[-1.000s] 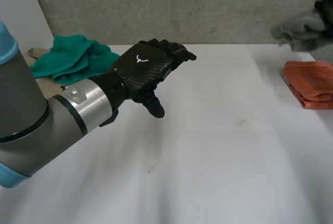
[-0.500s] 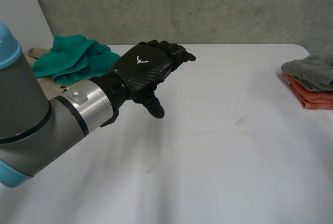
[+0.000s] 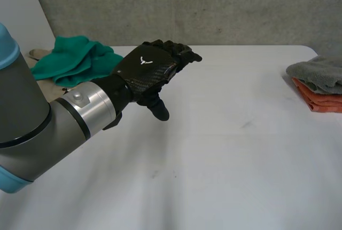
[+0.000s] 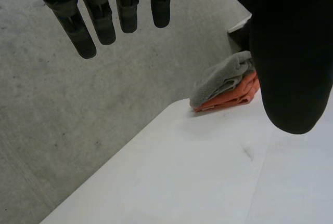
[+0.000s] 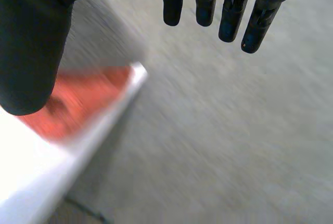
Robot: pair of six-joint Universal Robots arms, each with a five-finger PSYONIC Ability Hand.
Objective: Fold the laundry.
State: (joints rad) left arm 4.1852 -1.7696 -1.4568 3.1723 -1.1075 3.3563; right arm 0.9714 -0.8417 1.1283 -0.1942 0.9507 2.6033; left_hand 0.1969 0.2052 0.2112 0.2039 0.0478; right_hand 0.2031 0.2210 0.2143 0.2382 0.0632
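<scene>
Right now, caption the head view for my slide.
Left hand, open, hovers over the white table; crumpled green cloth beside it, grey cloth stacked on orange cloth at the table's right edge.

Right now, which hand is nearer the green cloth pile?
Left. The left hand hovers over the table just beside the green cloth pile; the right hand is across the table, by the orange folded cloth at the opposite edge.

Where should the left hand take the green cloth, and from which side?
Probably pinch the edge of the crumpled green cloth nearest the left hand, coming from the middle of the table: it lies heaped, with no flat corner showing.
</scene>
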